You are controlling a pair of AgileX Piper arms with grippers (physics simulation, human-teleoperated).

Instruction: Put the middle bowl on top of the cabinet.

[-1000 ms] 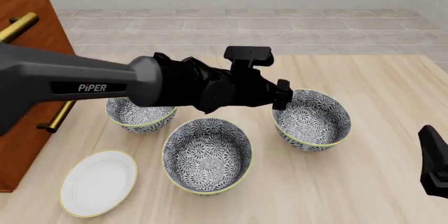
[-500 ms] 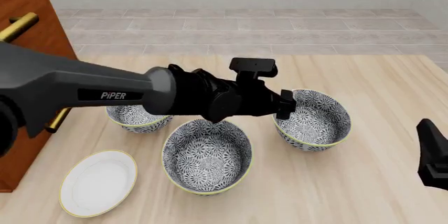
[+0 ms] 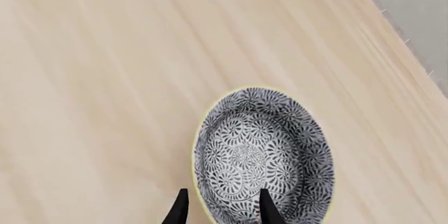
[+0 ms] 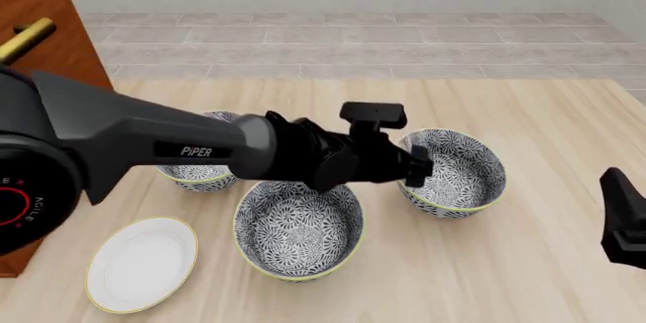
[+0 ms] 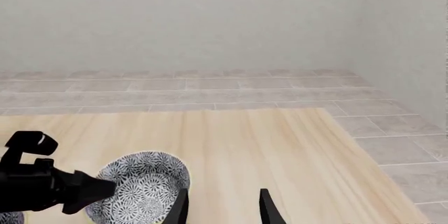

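left bowl (image 4: 198,174): mostly hidden behind left arm | cabinet (image 4: 45,20): cut off at frame edge | right gripper (image 4: 625,221): cropped, only 1 dark part shows

Plate (image 4: 141,263) lies left of three bowls (image 4: 299,225).

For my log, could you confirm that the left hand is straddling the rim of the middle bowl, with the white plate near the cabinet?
Not quite: the left hand is at the rim of the right-hand bowl, not the middle bowl. The front view shows this. The white plate does lie near the cabinet.
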